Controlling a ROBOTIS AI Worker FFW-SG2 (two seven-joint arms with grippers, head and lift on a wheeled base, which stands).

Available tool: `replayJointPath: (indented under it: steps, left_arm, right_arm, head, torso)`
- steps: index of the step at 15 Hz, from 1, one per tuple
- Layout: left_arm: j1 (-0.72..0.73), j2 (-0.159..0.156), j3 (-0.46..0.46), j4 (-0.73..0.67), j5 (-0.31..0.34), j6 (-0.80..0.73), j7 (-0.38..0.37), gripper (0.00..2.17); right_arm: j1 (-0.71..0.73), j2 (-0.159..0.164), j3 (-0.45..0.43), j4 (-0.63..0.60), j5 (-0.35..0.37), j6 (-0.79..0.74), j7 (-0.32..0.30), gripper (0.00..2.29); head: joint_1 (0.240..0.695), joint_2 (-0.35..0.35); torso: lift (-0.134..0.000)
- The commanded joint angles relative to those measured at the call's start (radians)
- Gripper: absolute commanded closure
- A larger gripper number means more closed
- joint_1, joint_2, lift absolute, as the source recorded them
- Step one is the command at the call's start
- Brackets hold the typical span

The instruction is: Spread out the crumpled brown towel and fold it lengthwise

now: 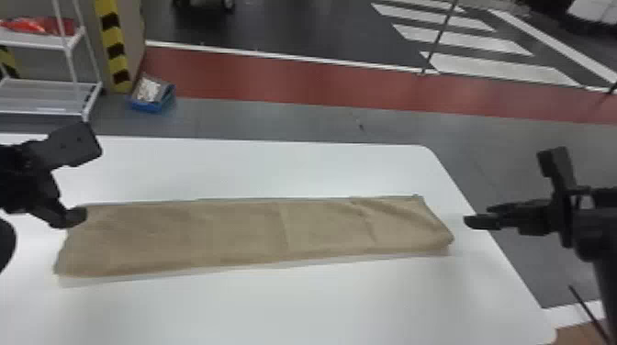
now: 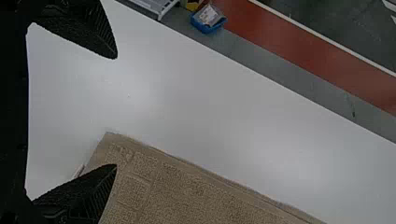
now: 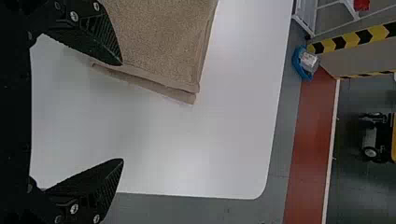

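Observation:
The brown towel (image 1: pixel 257 234) lies flat on the white table as a long folded strip running left to right, with light creases toward its right end. My left gripper (image 1: pixel 78 183) stands open at the towel's left end; in the left wrist view the gripper (image 2: pixel 116 112) has one finger over the towel (image 2: pixel 177 196) near a corner. Off the towel's right end is my right gripper (image 1: pixel 475 220), above the table's right edge. In the right wrist view this gripper (image 3: pixel 123 112) is open, one fingertip by the layered end of the towel (image 3: pixel 163 42).
The white table (image 1: pixel 294 307) has its right edge under the right gripper. Beyond it on the floor are a blue bin (image 1: pixel 151 94), a white shelf rack (image 1: pixel 46 96) and a yellow-black striped post (image 1: pixel 112 43).

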Motion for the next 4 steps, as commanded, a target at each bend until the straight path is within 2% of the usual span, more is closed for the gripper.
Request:
replayJointPath:
  steps: [1, 4]
  left_arm:
    - [0.001, 0.0, 0.004, -0.004, 0.0, 0.003, 0.0, 0.06]
    - [0.015, 0.0, 0.016, -0.014, 0.0, 0.003, 0.0, 0.06]
  right_arm:
    - [-0.002, 0.0, 0.007, 0.0, -0.001, 0.0, -0.009, 0.17]
    - [-0.005, 0.002, 0.011, 0.0, -0.002, 0.0, -0.01, 0.17]
  head:
    - [0.695, -0.26]
    - [0.695, -0.257]
  torso:
    - [-0.12]
    - [-0.12]
